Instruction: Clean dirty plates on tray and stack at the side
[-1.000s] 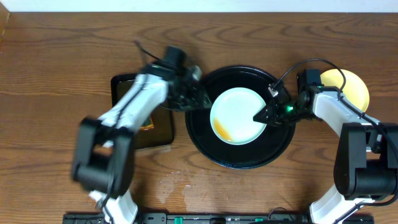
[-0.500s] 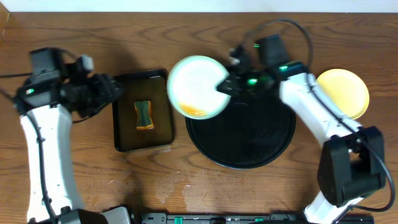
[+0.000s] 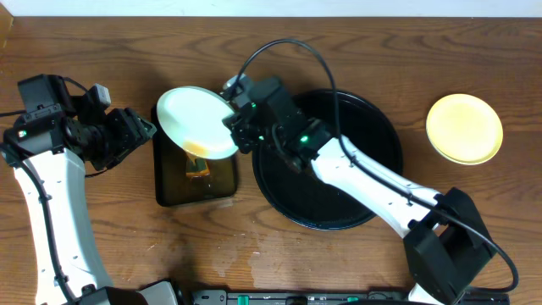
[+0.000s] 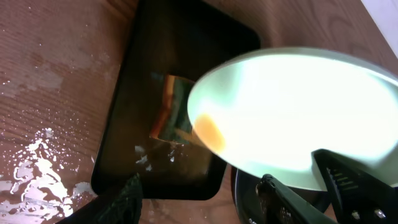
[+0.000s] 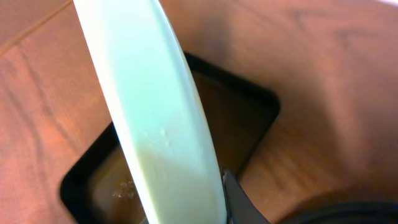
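Observation:
My right gripper (image 3: 235, 127) is shut on the rim of a pale mint-blue plate (image 3: 196, 121) and holds it tilted in the air over the small rectangular tray (image 3: 167, 191). An orange smear (image 4: 209, 131) marks the plate's upper face (image 4: 298, 112). In the right wrist view the plate (image 5: 155, 112) shows edge-on between the fingers (image 5: 208, 208). The large round black tray (image 3: 356, 199) holds no plates. A pale yellow plate (image 3: 464, 128) lies on the table at the right. My left gripper (image 3: 137, 129) is open and empty, just left of the held plate (image 4: 199, 202).
An orange-green sponge (image 3: 196, 163) lies in the wet rectangular tray and also shows in the left wrist view (image 4: 171, 118). Water drops spot the wood near the tray (image 4: 34, 171). The right arm's cable loops above the round tray (image 3: 288, 47).
My right arm has lifted the mint plate off the round tray and carried it left, over the rectangular tray. My left arm has drawn back to the far left.

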